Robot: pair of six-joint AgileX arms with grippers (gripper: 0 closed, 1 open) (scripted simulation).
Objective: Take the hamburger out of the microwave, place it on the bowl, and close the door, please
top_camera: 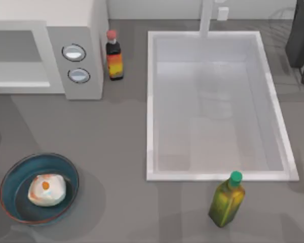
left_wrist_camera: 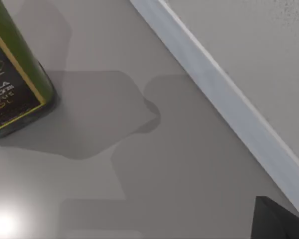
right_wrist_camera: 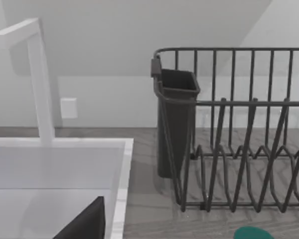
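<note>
Hamburger bowled, door still open.
Our hamburger [top_camera: 47, 189] sits inside the bowl [top_camera: 39, 189] at the counter's [top_camera: 116, 131] front left; the door [top_camera: 19, 58] stands open on the microwave [top_camera: 45, 48] behind, so we judge the task not yet complete. Both end effectors are partly visible to us, their dark fingers showing at the bottom edges of the wrist views.
</note>
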